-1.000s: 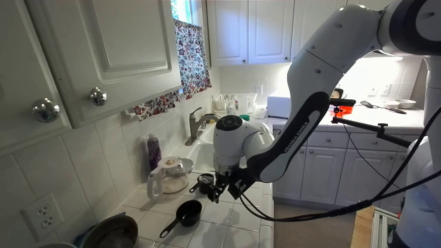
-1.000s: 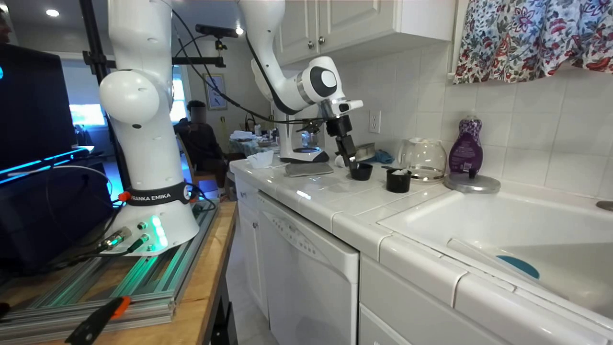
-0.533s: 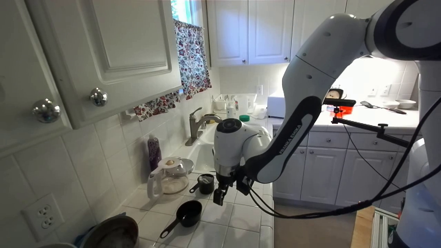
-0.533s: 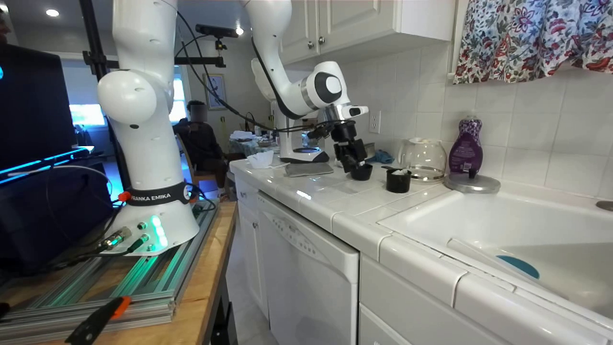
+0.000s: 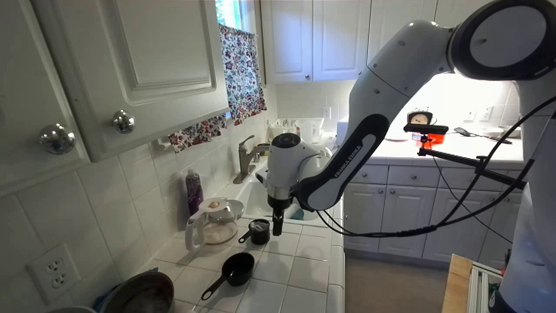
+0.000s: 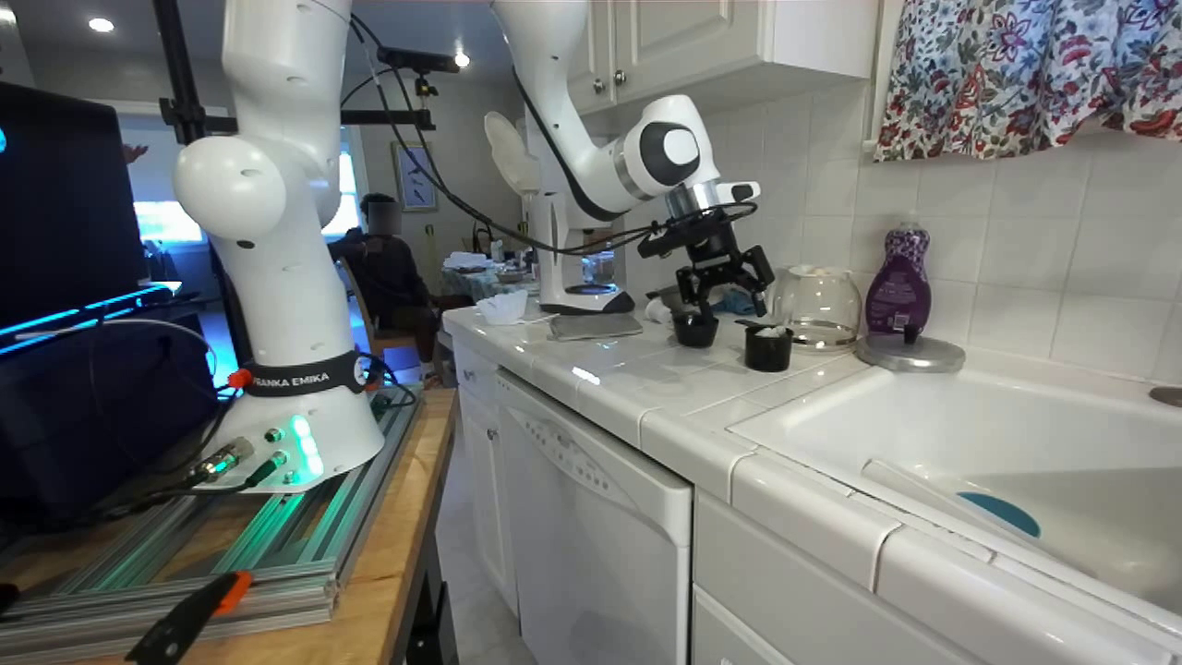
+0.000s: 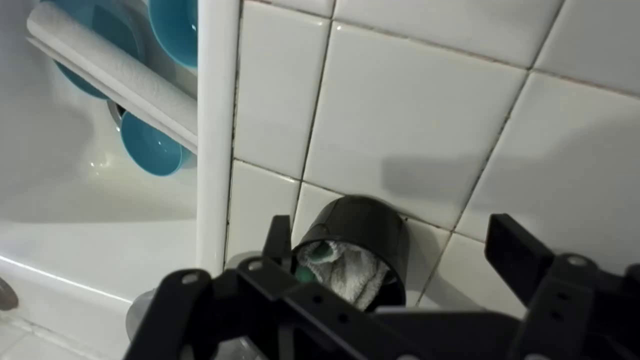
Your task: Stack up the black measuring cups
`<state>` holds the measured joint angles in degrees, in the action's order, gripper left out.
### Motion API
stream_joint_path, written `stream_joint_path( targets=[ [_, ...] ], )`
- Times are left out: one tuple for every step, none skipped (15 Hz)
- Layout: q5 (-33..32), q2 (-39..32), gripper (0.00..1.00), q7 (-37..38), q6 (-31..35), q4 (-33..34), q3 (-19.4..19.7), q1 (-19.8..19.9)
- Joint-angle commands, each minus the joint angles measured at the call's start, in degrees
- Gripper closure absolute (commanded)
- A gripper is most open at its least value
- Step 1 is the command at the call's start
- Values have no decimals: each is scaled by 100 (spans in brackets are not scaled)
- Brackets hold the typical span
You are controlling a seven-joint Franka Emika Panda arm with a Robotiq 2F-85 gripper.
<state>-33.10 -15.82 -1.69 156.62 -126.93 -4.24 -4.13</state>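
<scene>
Tiled counter (image 5: 273,269); arm (image 5: 369,130) arched, fingers (image 7: 517,257) parted near filled cup (image 7: 375,225).

Two black measuring cups (image 5: 239,271), upright, apart

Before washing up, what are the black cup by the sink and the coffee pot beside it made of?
Cup: likely plastic, maybe coated metal; smooth black with a soft sheen. Coffee pot: probably clear glass, glossy, see-through; handle perhaps plastic, opaque white.
</scene>
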Motion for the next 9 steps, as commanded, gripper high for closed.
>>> stream_joint_path(
  targets=[
    [751,-422,19,-1404,228,430,-152,222],
    [921,-488,26,-1697,248,478,-183,265],
    [1073,-552,32,-1945,244,537,-225,310],
    [1224,-589,41,-2174,254,560,-279,369],
    [1327,-618,48,-2362,262,578,-318,415],
    [1405,-647,56,-2507,251,605,-348,448],
    [1483,-672,62,-2640,236,619,-384,487],
    [1542,-688,68,-2751,227,624,-414,519],
    [1594,-705,76,-2846,215,632,-439,552]
  ],
)
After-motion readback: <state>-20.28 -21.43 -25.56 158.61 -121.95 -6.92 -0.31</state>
